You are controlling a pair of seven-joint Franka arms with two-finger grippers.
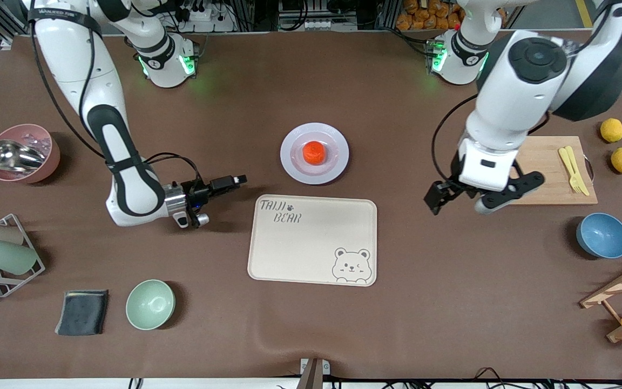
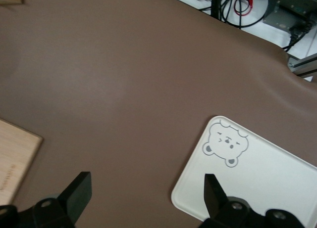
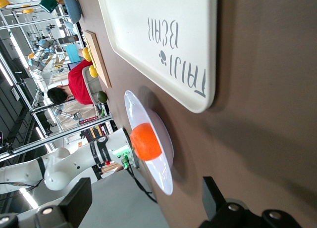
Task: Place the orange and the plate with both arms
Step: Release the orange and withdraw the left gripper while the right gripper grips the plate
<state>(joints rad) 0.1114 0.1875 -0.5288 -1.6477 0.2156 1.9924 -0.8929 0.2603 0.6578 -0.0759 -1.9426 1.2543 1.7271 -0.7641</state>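
The orange (image 1: 314, 152) sits in the well of the pale plate (image 1: 295, 162) at the table's middle, farther from the front camera than the bear tray. My right gripper (image 1: 238, 180) hangs low beside the plate toward the right arm's end, turned on its side, open and empty. In the right wrist view the orange (image 3: 146, 141) and the plate (image 3: 166, 176) lie ahead of the open right gripper (image 3: 146, 203), clear of both fingers. My left gripper (image 1: 459, 202) hovers open over bare table between tray and cutting board. Only table, a tray corner and the cutting board's edge lie under the left gripper (image 2: 146, 198).
A cream bear tray (image 1: 311, 240) lies nearer the front camera than the plate. A wooden cutting board (image 1: 548, 167) with yellow cutlery, two lemons (image 1: 612, 130) and a blue bowl (image 1: 602, 235) are at the left arm's end. A green bowl (image 1: 150, 304), dark cloth (image 1: 82, 312), cup rack (image 1: 0, 254) and pink bowl (image 1: 22, 153) are at the right arm's end.
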